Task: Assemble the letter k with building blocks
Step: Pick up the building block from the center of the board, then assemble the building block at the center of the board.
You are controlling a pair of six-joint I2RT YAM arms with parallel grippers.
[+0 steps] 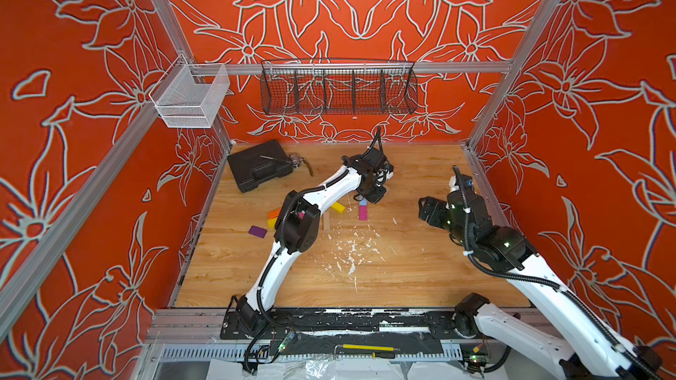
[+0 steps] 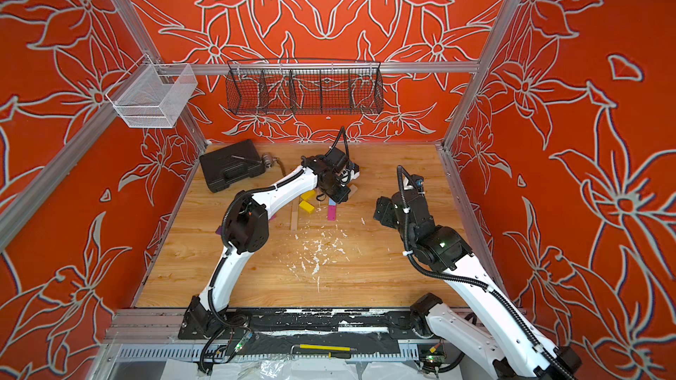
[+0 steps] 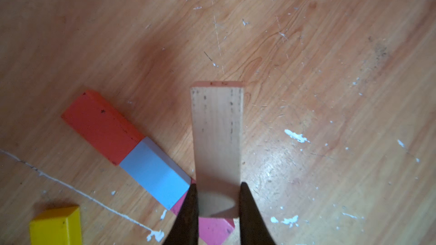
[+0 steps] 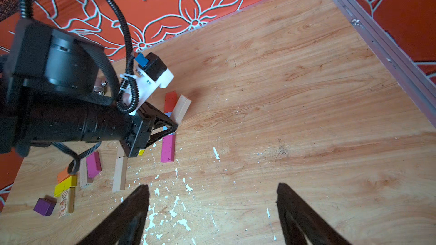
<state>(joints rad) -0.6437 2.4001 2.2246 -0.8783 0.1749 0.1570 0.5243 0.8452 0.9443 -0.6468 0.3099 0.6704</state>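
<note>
Left wrist view, left tool (image 3: 218, 185) clamping pale wooden block (image 3: 217, 133), dark-flecked grain, pinkish end, right tool (image 4: 212, 187) spread wide

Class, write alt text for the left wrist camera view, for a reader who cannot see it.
The left gripper has its dark fingers shut on a plain pale wooden bar. Beside it, a red bar, a light-blue bar and a magenta bar lie end to end on the wood-grain table, with a yellow block at the frame's edge and white flecks scattered.

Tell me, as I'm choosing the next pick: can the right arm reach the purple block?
Probably not: the left arm stands between the right hand and the purple block.
</note>
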